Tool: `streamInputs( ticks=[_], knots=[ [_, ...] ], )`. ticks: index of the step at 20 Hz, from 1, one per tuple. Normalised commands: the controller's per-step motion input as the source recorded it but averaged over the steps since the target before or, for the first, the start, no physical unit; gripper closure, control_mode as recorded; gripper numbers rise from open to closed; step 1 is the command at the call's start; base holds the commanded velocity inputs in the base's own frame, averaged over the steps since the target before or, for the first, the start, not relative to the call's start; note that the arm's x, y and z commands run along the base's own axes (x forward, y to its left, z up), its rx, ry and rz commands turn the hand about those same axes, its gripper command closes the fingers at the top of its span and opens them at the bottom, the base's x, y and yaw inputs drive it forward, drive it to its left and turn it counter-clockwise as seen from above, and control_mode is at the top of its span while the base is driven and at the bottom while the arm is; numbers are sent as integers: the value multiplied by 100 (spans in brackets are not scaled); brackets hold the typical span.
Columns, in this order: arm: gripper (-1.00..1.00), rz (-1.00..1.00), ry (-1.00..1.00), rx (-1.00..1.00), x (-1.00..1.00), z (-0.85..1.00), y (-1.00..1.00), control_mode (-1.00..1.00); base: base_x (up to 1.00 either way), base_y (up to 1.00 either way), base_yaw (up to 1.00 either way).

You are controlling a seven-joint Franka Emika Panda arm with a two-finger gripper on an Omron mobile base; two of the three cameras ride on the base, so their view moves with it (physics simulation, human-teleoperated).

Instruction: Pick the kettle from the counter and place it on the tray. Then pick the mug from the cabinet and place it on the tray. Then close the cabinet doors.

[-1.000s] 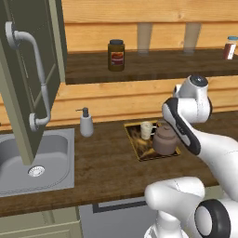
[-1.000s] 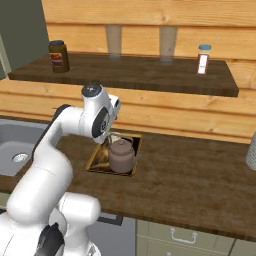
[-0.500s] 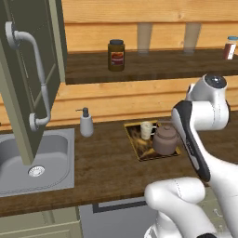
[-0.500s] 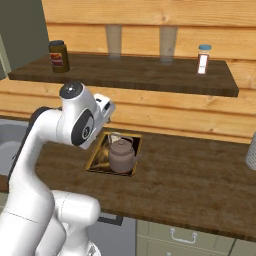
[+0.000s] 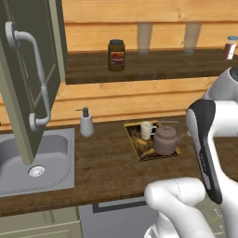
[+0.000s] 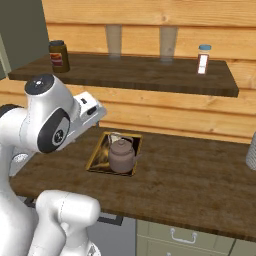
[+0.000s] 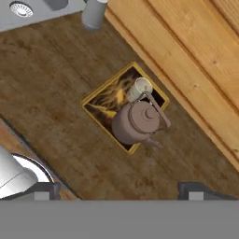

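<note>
So the kettle and mug are both sitting on the tray, mug at the kettle's 12 o'clock in the hand view. The gripper is high above them, jaws wide, holding nothing. What's left, I reckon, is the door at 9 o'clock: swing over and push it closed.

Left base view looks forward and down from behind the arm's left, across the dark brown wood-grain counter. Right base view faces the same worktop from the opposite side. Hand view looks steeply down from above (moderately near). All three share the small tan-rimmed dark tray.
</note>
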Motion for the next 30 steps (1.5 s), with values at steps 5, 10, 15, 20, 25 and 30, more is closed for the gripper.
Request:
streamInputs(
  ticks=[5,10,15,20,25,30],
  knots=[
    [-100,-31,0,16,-83,34,19,-100,0,0,0],
    [-100,-16,1,1,-21,4,8,-100,0,0,0],
    [-100,0,0,0,-1,0,0,-100,0,0,0],
    [-100,0,0,1,-11,-1,0,100,-36,1,0],
    [-100,0,0,0,0,0,0,100,-79,23,0],
    [-100,0,0,0,0,0,0,100,-75,41,0]
  ],
)
